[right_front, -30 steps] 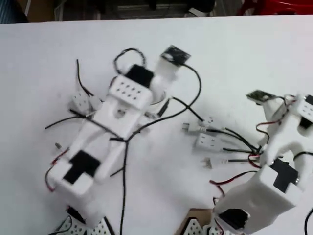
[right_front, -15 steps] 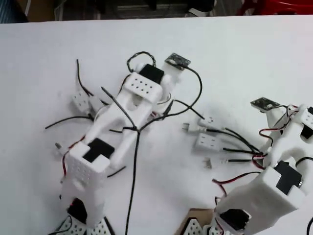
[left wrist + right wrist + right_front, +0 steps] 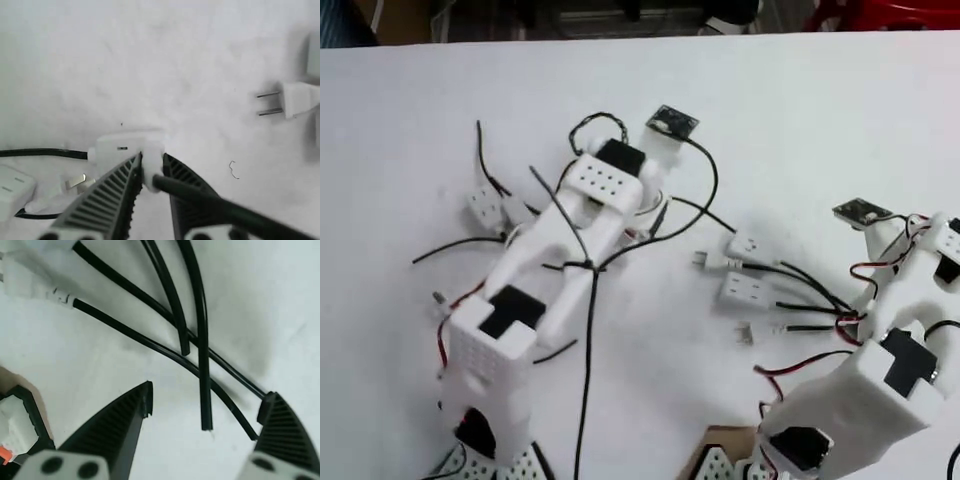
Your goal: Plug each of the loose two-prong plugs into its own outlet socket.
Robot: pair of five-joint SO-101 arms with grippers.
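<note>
My left gripper (image 3: pixel 150 161) is shut on a white two-prong plug (image 3: pixel 151 170) with a black cord, held just short of a white socket block (image 3: pixel 122 146). In the high view this gripper (image 3: pixel 650 212) sits left of the table's centre. Another white plug (image 3: pixel 295 99) lies farther off with its two prongs bare. My right gripper (image 3: pixel 207 392) stands open above several black cords (image 3: pixel 200 340), with nothing between its fingers. A white plug (image 3: pixel 22 275) lies beyond them. Two white plug and socket pieces (image 3: pixel 748 248) (image 3: pixel 745 290) lie mid-table between the arms.
A small white socket (image 3: pixel 485 207) with black leads lies at the left. A small plug (image 3: pixel 745 333) rests near the front. Black cords cross the table (image 3: pixel 820 110) toward the right arm (image 3: pixel 860 400). Mounts stand at the front edge.
The left arm raised its elbow and shifted its wrist slightly, keeping hold of the plug. The right arm drew back a little to the right, then stayed still.
</note>
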